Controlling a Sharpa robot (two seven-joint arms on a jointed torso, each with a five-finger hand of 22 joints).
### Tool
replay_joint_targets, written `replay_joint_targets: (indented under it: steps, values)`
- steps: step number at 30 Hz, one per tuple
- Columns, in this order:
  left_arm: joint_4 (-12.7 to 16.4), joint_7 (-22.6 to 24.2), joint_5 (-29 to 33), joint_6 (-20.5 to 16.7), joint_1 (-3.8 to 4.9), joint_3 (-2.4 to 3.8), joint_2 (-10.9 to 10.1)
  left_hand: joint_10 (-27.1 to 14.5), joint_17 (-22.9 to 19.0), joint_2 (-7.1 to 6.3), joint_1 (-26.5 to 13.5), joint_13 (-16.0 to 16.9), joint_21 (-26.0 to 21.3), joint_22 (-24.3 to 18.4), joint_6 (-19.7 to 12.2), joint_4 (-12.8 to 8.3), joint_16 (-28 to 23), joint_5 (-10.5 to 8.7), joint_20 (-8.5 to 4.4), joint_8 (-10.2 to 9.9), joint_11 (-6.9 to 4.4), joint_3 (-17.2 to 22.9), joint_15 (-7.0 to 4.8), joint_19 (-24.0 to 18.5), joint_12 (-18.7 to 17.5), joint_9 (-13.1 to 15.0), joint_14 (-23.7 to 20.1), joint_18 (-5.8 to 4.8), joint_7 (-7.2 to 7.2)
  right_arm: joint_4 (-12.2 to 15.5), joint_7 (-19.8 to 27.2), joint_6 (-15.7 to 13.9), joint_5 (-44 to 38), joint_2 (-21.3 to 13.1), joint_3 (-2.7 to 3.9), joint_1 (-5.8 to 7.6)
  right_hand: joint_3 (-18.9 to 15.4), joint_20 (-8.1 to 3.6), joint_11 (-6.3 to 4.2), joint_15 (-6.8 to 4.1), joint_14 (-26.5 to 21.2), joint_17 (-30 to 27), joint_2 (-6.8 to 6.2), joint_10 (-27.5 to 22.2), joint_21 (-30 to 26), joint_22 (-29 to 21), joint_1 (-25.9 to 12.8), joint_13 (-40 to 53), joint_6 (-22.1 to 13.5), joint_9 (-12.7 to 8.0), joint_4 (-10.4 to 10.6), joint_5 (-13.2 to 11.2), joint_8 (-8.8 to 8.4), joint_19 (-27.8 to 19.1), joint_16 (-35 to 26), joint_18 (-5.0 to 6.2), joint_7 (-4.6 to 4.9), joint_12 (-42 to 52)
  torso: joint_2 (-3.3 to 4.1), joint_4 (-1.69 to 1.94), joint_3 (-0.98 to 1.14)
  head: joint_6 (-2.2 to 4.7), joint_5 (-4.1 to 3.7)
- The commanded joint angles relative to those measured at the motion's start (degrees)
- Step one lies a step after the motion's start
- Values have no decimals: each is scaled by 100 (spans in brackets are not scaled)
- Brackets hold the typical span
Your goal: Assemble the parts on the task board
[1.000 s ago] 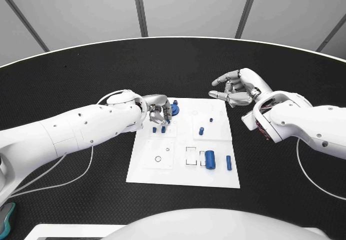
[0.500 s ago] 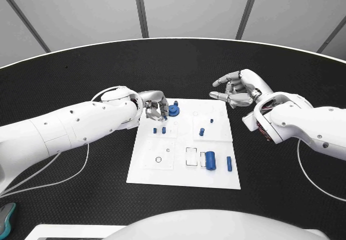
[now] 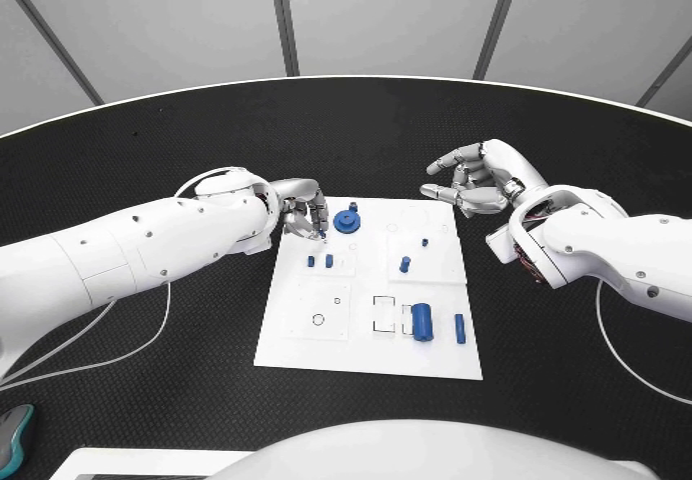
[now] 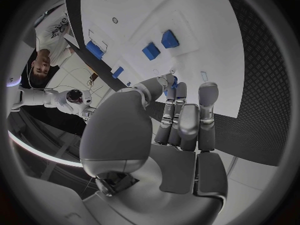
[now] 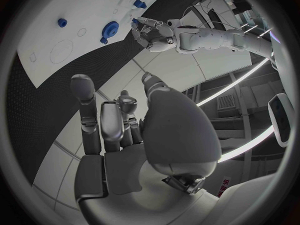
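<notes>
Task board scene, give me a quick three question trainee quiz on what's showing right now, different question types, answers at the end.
1. True or false: the right hand holds a blue part.
2. Multiple choice: the round blue gear-like part sits on the task board at the
A. far corner by the left hand
B. near edge by the robot
C. table off the board
3. Fill in: the large blue cylinder lies on the board's ____ half, towards the robot.

Key: 1 false, its fingers are curled over the table beyond the board with nothing in them; 2 A; 3 near.
</notes>
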Motion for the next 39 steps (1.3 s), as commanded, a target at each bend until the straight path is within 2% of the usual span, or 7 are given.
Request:
replay_joint_targets:
  steps: [1, 14, 39]
  values:
    - [-31, -12, 0, 35, 1, 0, 8, 30, -5, 1, -58, 5, 38, 2, 29, -1, 28, -29, -4, -20, -7, -31, -13, 44, -36, -1, 28, -76, -4, -1, 0, 1, 0, 0, 0, 0, -14, -3, 8, -38, 58, 9, 44, -5, -28, 8, -29, 4, 42, -8, -1, 32, 40, 40, -29, 82, -10, 19, 1, -2, 1, 1, 0]
    - [-155, -11, 0, 156, 0, -1, 142, 33, -33, -2, -65, 5, 34, -8, 32, 1, 23, -31, -4, -22, -8, -37, -15, 41, -40, -1, 23, -75, -6, 3, -1, 3, 0, 2, 0, 0, -14, -3, 8, -38, 58, 9, 44, -5, -28, 8, -29, 4, 42, -8, -1, 32, 40, 40, -29, 82, -10, 19, 10, -7, -1, -7, -2]
    - [-185, -75, -2, 350, 0, -2, 200, 35, -59, 3, -68, 3, 29, -19, 35, 3, 18, -31, -4, -26, -11, -40, -18, 37, -48, -2, 20, -73, -8, 5, 0, 1, 0, -1, 0, 0, -14, -3, 8, -38, 58, 9, 44, -5, -28, 8, -29, 4, 42, -8, -1, 32, 40, 40, -29, 82, -10, 19, 5, -4, -5, -31, -13]
